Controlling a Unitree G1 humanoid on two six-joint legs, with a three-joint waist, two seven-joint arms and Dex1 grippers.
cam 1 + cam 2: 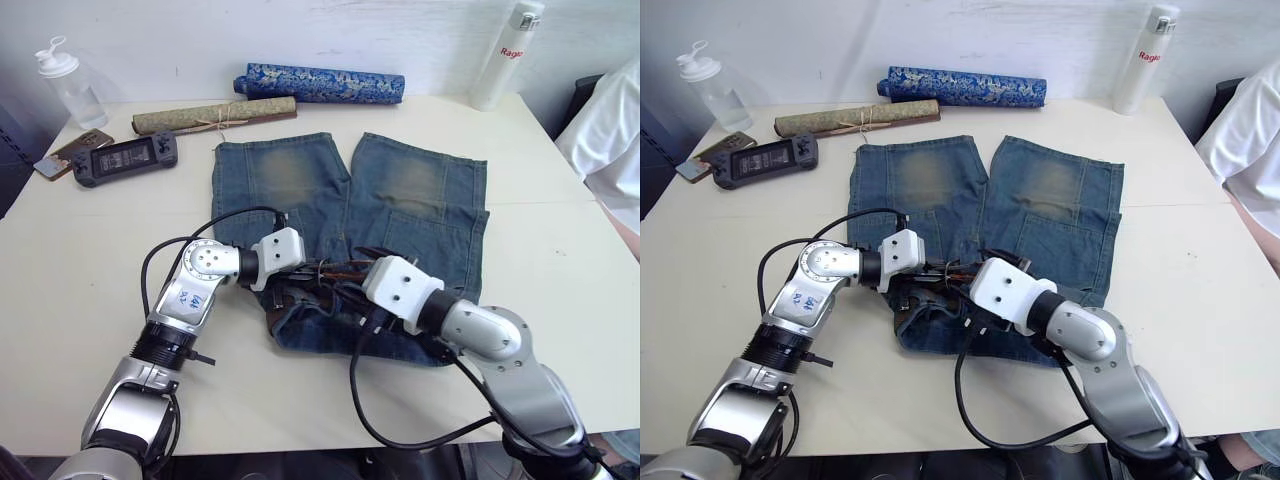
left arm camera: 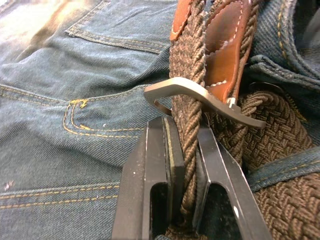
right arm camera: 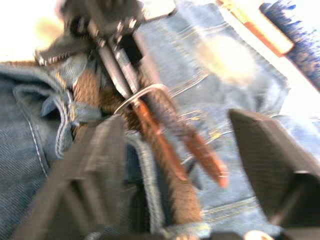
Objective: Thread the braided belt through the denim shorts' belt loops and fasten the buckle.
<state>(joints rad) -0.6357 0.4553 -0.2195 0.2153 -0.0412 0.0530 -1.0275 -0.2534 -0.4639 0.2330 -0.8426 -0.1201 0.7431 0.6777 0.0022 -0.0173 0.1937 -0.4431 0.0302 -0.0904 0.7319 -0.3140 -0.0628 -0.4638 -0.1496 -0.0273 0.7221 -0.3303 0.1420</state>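
L gripper (image 2: 186,150) clamped on braided belt (image 2: 187,90) just below buckle (image 2: 200,97) | R gripper (image 3: 175,155) fingers spread, empty | tip: keep strap taut, seat prong squarely.

- You had one pair of faded mid-blue denim shorts (image 1: 345,215).
- One dark-brown braided belt (image 2: 189,125).
- Two rolls: blue patterned fabric roll (image 1: 320,84), olive string-tied mat (image 1: 215,115).
- Two bottles: clear plastic bottle (image 1: 70,85), white cylindrical bottle (image 1: 507,58).

Left fingers (image 2: 186,165) pinched closed, right fingers (image 3: 270,165) spread wide.
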